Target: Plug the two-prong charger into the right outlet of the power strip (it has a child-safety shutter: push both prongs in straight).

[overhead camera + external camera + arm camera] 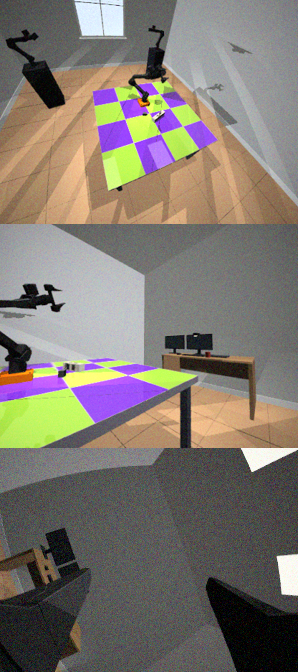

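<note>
The charger (145,114) (62,373) is a small black block on the checkered table, in front of the arm's orange base. The power strip (155,118) (79,367) is a white bar with dark parts on top, lying a short way from the charger, apart from it. Its separate outlets are too small to make out. My gripper (166,74) (63,296) (150,579) is open and empty, high above the table and well away from both. The wrist view shows neither the charger nor the strip, only walls and furniture past the fingers.
The orange base (143,103) (17,377) stands on the checkered table (118,161) (118,400). Two more dark arms on black pedestals (44,84) (155,57) stand beyond the table. A wooden desk (215,359) with monitors (199,342) (60,546) is off to the side.
</note>
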